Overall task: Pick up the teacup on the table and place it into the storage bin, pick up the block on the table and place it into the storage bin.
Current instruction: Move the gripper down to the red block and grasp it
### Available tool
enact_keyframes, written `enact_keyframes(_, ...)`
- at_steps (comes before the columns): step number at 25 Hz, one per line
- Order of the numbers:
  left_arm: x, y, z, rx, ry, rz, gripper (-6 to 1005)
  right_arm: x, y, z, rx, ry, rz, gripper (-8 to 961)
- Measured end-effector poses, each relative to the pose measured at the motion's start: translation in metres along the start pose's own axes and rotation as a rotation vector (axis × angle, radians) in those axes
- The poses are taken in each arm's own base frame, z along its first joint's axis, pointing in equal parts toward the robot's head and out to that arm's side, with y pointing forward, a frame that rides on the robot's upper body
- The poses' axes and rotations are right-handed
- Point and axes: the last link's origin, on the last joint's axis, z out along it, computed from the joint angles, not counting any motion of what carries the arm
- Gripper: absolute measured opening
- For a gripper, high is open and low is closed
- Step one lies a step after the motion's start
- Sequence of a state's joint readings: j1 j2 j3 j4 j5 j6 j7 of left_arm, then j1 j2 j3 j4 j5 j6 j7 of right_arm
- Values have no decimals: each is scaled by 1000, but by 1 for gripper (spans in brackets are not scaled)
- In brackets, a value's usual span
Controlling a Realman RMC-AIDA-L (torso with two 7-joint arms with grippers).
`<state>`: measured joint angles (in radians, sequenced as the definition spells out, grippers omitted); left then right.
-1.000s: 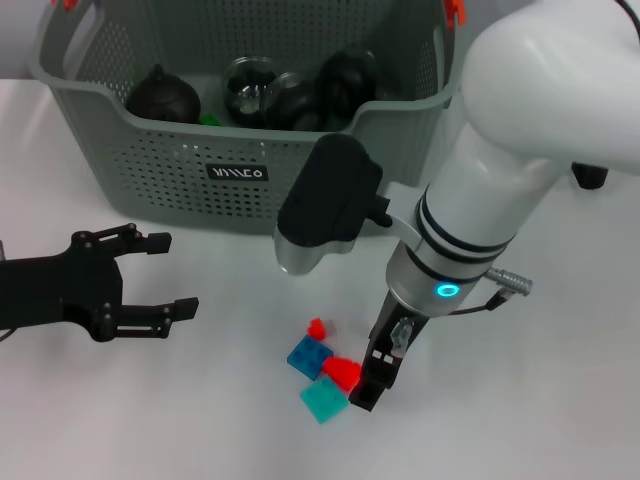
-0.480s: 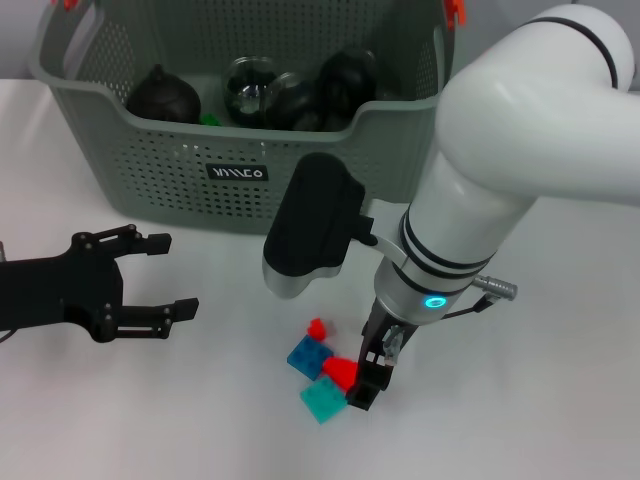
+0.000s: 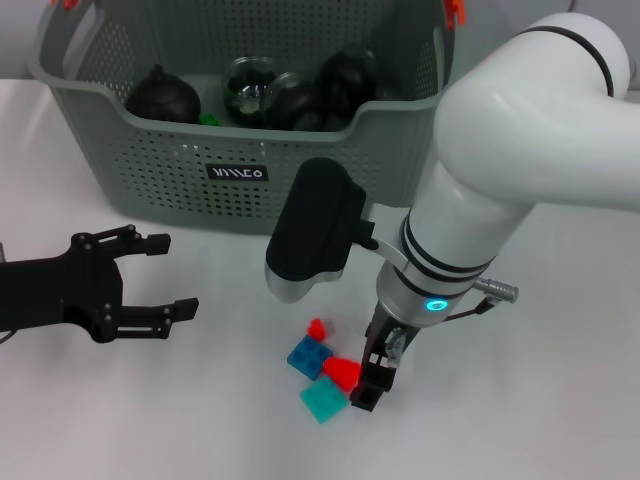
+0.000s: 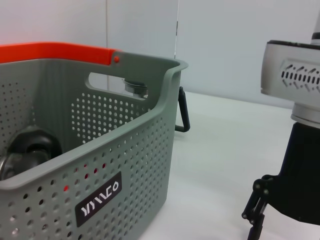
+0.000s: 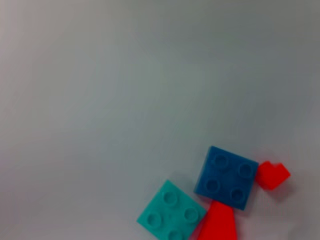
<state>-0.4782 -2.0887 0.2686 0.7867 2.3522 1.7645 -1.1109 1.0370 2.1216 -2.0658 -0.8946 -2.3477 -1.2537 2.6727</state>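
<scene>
Red, the target block (image 3: 342,373) lies on the white table (image 3: 560,400), touching a teal block (image 3: 322,401) and a blue block (image 3: 308,356), well short of the storage bin (image 3: 240,170). The right gripper (image 3: 366,385) is set against it; it is open. A square, centred pinch is advised, sparing the neighbours. The left gripper (image 3: 150,275) rests spread, idle.

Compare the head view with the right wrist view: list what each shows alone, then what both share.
Head view only: the storage bin holding dark items, the open left gripper parked on the left, and the right gripper down beside the red block. Right wrist view only: the stud patterns on the blue block and teal block. Both: the four blocks on the white table.
</scene>
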Motion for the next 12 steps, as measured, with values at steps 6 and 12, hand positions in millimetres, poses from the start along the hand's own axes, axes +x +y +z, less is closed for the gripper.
enact_keyframes(6, 0, 0, 1, -2, 2, 0, 904, 1, -3, 2, 7, -4, 7, 820)
enact_keyframes(12, 0, 0, 1, -3, 1, 1, 904, 1, -6, 2, 18, -12, 17, 817)
